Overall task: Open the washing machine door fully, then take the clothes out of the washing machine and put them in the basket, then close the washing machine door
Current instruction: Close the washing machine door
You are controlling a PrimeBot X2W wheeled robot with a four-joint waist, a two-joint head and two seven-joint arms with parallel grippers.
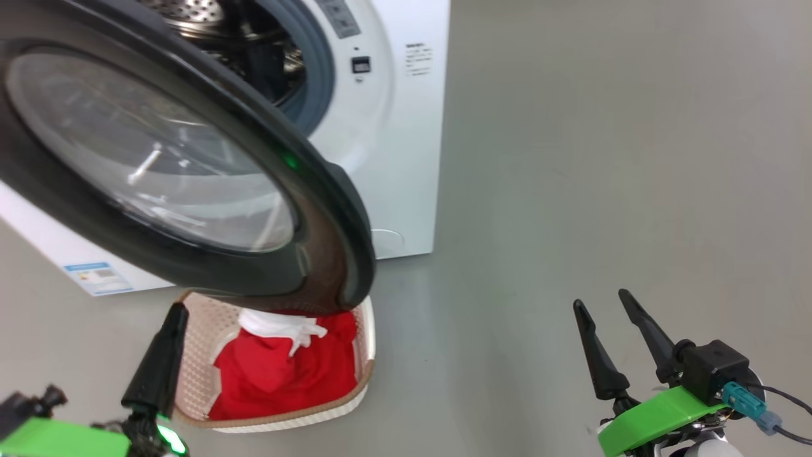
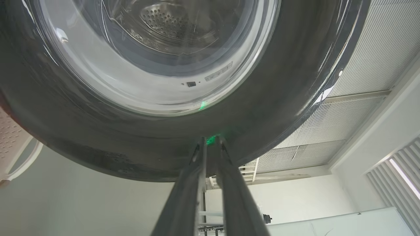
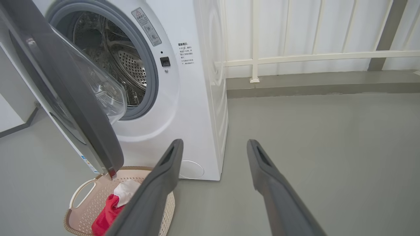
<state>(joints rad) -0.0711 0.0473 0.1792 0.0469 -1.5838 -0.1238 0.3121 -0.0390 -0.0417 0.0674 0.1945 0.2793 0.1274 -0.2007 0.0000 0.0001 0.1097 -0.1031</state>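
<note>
With the clothes (image 1: 285, 377) lying in the basket (image 1: 198, 355) directly beneath the washing machine door (image 1: 152, 158), we judge that closing is the step left. The door stands ajar, swung out from the washing machine (image 1: 393, 127) behind it. Our left gripper (image 1: 174, 320) sits at the door's lower black rim, fingers narrowed to a thin slit and holding nothing (good for pushing, not for grasping). We should press on the rim's outer face near its free edge and sweep steadily until the latch catches, minding the basket below the door. Our right gripper (image 1: 601, 299), spread wide and empty, hangs well to the door's right.
</note>
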